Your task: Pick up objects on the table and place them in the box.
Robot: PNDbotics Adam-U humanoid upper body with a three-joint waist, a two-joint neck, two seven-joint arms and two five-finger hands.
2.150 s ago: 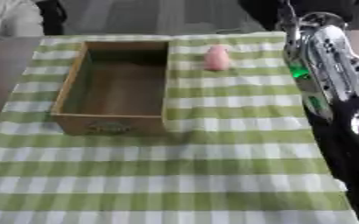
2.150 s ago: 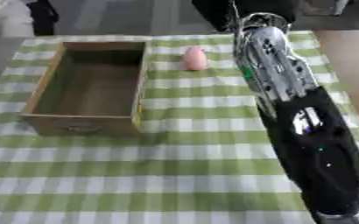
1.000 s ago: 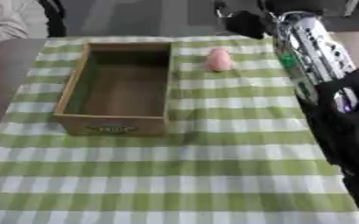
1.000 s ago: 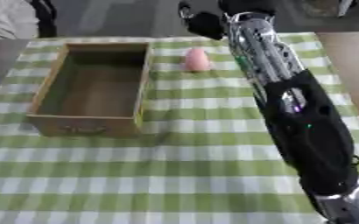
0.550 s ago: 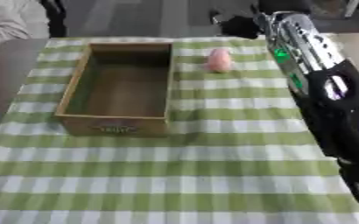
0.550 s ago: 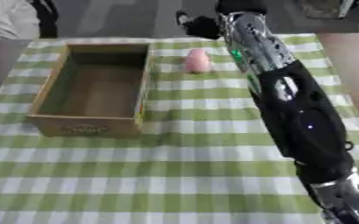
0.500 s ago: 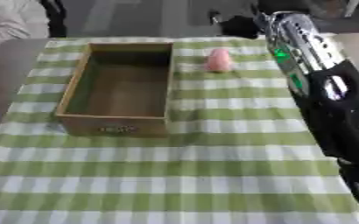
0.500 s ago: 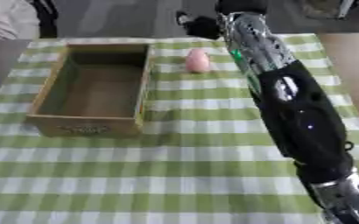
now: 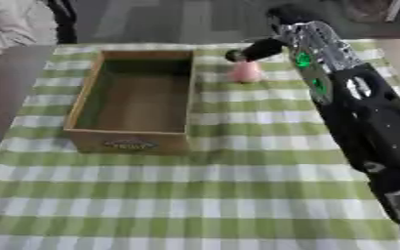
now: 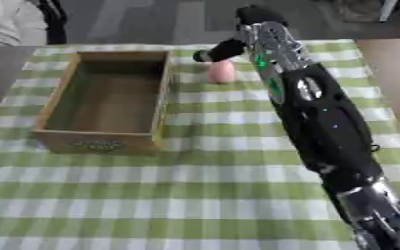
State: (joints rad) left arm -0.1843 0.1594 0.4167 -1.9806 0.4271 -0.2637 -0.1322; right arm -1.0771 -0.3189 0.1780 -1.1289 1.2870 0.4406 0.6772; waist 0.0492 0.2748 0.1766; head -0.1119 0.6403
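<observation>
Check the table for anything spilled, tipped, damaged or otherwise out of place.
Nothing stands out. The wooden box sits upright and empty on the checked cloth, and the pink object lies beside it under the right hand.

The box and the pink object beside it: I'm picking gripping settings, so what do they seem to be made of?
The open rectangular box looks like unfinished light wood: tan matte walls, board-like edges, a dark printed mark on the front. The small pink rounded object looks smooth and matte, perhaps plastic or foam; I cannot tell which. The right robot hand reaches just over it.
</observation>
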